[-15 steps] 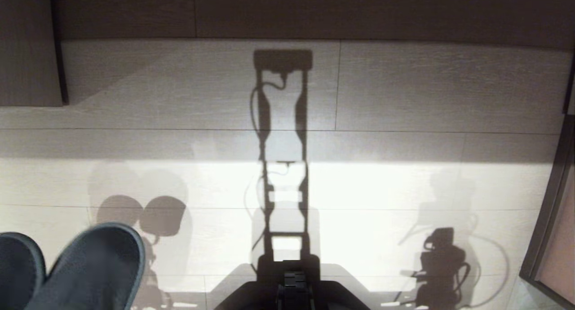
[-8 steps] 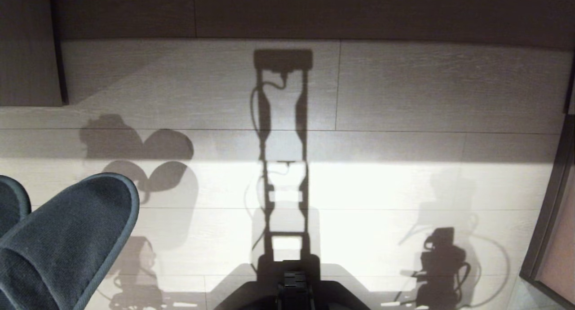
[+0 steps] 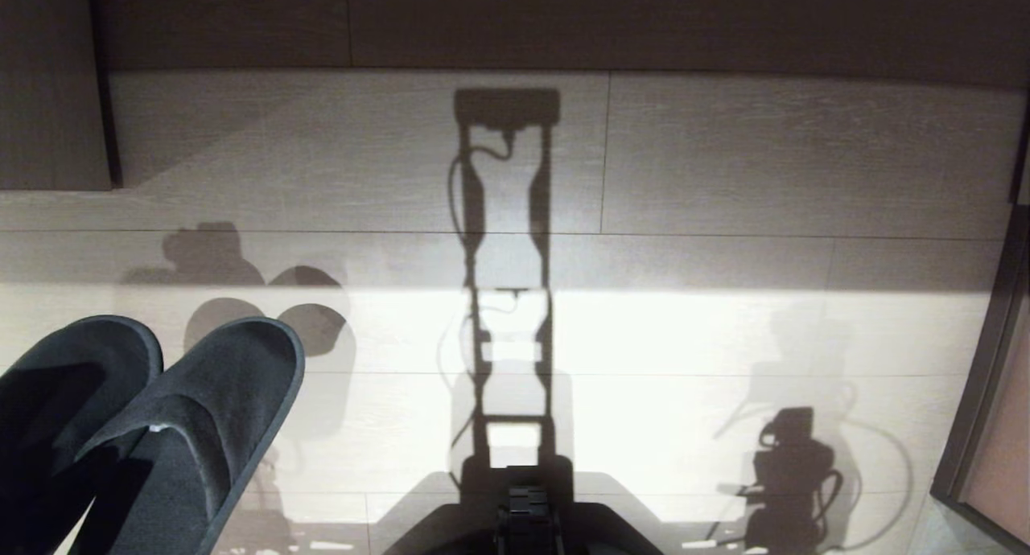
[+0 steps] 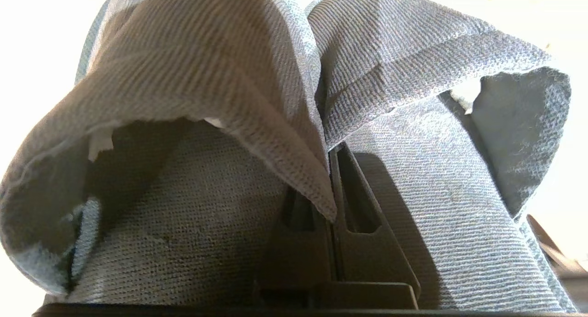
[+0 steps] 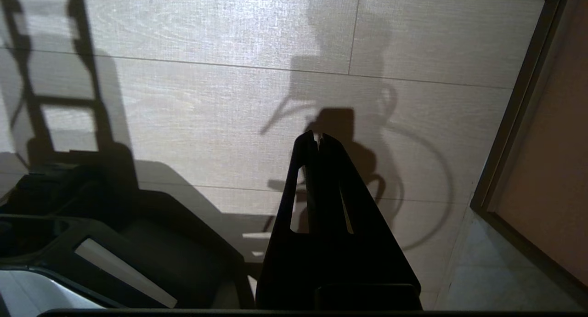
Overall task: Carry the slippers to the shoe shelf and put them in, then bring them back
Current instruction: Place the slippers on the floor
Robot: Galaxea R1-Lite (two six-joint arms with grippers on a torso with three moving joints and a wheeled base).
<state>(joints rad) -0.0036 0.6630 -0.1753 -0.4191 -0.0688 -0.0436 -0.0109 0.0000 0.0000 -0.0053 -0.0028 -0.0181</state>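
The slippers are a dark fabric pair hanging side by side at the lower left of the head view, toes pointing away from me, above the pale floor. In the left wrist view their fabric fills the picture. My left gripper is shut on the inner edges of both slippers, pinched together between its fingers. The right gripper is shut and empty, hanging still over the floor on the right. The shoe shelf is out of view.
Pale wood-look floor tiles carry my own shadow down the middle. A dark furniture front runs along the far side, with a wood panel at far left. A dark door frame stands at right. My base shows at bottom centre.
The left arm has lowered the slippers and swung them, so both toes now show side by side. The right arm and the camera have not moved.
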